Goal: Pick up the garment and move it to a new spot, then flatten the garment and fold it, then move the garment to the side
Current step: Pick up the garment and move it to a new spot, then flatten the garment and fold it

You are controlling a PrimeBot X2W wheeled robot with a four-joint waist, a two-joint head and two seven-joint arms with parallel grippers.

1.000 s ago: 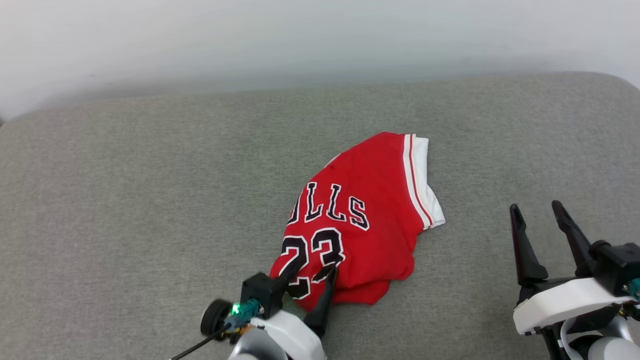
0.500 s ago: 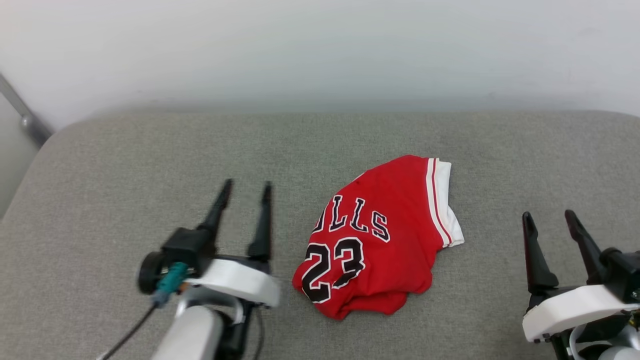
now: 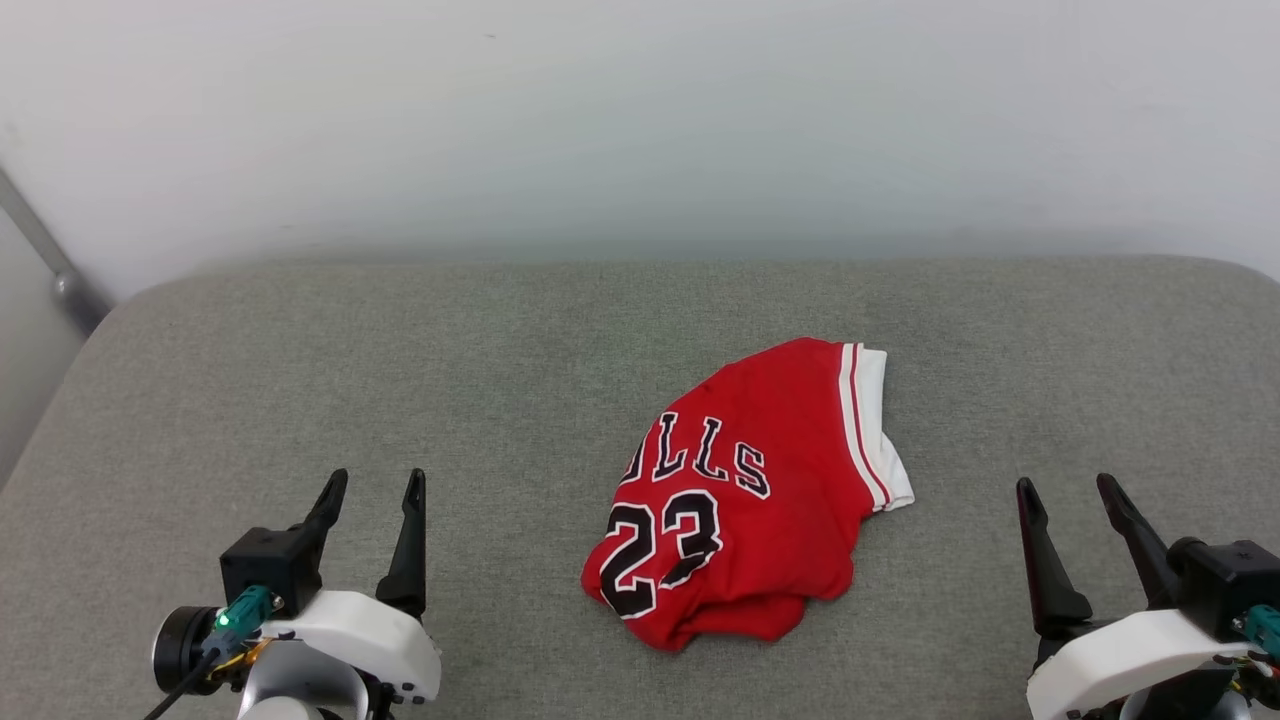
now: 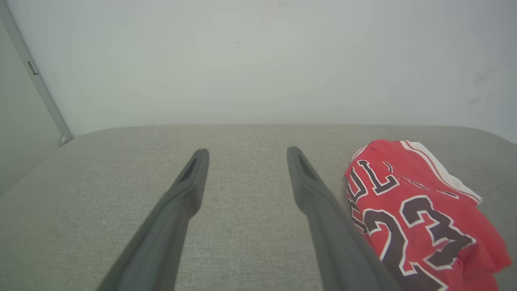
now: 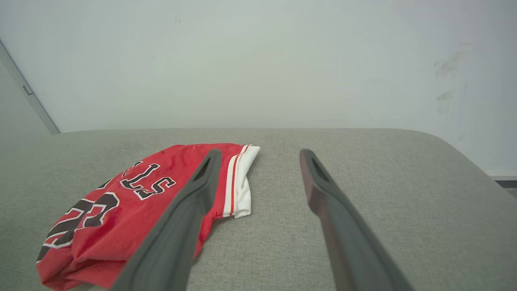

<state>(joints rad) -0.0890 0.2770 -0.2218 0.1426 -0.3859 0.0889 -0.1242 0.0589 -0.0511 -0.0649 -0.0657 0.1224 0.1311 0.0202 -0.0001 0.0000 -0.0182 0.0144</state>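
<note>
left pincer [image 3: 377,480] sits at the lower left, fingers spread and empty. a second ago it was down on the near hem of the red bulls jersey [image 3: 760,500], by the "23"; it has since let go and drawn off to the left. the jersey lies bunched on the grey cushion [image 3: 450,380] between the two arms, its white sleeve [image 3: 880,430] at the right and its near edge rumpled. right pincer [image 3: 1066,484] stands released too, well apart. the relocation looks done, and flattening likely comes next.
</note>
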